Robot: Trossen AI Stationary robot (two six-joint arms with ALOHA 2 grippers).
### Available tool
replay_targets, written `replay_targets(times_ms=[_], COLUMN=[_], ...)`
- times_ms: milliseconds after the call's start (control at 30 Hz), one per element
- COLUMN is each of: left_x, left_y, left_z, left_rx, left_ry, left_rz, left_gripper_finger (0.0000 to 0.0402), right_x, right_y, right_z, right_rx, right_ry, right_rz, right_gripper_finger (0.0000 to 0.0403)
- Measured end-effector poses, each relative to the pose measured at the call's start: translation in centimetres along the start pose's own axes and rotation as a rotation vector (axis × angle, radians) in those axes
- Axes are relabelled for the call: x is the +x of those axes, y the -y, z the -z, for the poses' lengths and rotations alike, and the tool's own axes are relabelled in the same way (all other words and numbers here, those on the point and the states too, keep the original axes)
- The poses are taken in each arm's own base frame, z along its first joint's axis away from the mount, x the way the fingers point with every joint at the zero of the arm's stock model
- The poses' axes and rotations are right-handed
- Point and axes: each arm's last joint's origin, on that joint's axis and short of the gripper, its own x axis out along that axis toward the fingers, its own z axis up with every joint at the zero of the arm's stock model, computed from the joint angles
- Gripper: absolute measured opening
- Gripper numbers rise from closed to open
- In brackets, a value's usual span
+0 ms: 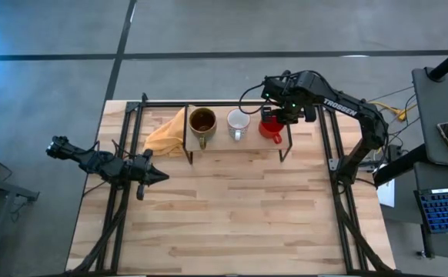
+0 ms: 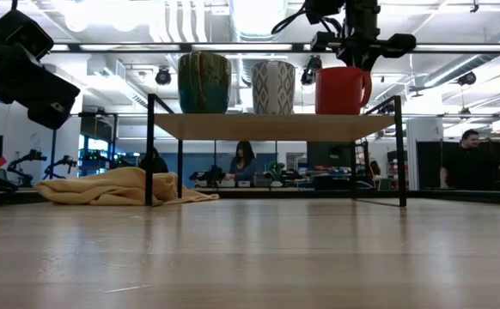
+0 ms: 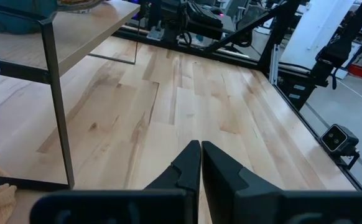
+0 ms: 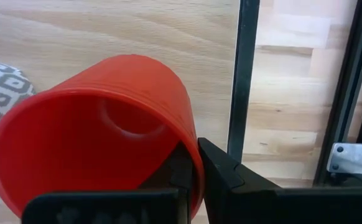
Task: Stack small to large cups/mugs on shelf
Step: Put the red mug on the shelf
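Observation:
Three mugs stand in a row on the shelf [image 1: 208, 150] [image 2: 276, 126]: a brownish-olive mug [image 1: 202, 121] [image 2: 204, 83] at its left end, a white patterned mug [image 1: 238, 123] [image 2: 273, 87] in the middle, and a red mug [image 1: 269, 129] [image 2: 342, 90] [image 4: 88, 137] at its right end. My right gripper [image 1: 274, 117] [image 2: 359, 56] [image 4: 196, 152] comes down over the red mug and is shut on it. My left gripper [image 1: 158, 177] [image 3: 201, 155] waits shut over the table's left part, in front of the shelf. My right gripper pinches the red mug's wall at the rim [image 4: 196, 163], one finger inside the mug and one finger [image 4: 221, 169] outside. The fingers come from above, pointing down. The mug is upright, and its base appears to rest on the shelf board [image 2: 344, 120].
A yellow cloth [image 1: 166, 135] [image 2: 121, 184] lies on the table at the shelf's left end. Black shelf legs [image 2: 149, 150] [image 3: 56, 93] and black frame rails [image 1: 336, 154] run along the table's sides. People [image 2: 244, 163] sit in the room beyond the table.

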Motion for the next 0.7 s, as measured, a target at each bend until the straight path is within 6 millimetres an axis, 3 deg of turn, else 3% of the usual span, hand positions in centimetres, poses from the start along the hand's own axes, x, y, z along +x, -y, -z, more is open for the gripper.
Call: replay_targets(times_ms=[533,700], left_x=[0.0,0.0], left_y=[0.0,0.0], left_z=[0.0,0.0], left_rx=[0.0,0.0], left_ry=[0.0,0.0], left_rz=[0.0,0.0], left_gripper_finger=[0.0,0.0], right_x=[-0.03,-0.24], right_y=[-0.07,-0.14], right_z=[-0.09,-0.11], right_rx=[-0.07,-0.068], right_ry=[0.037,0.04], right_rz=[0.009,-0.004], right_gripper_finger=[0.0015,0.0054])
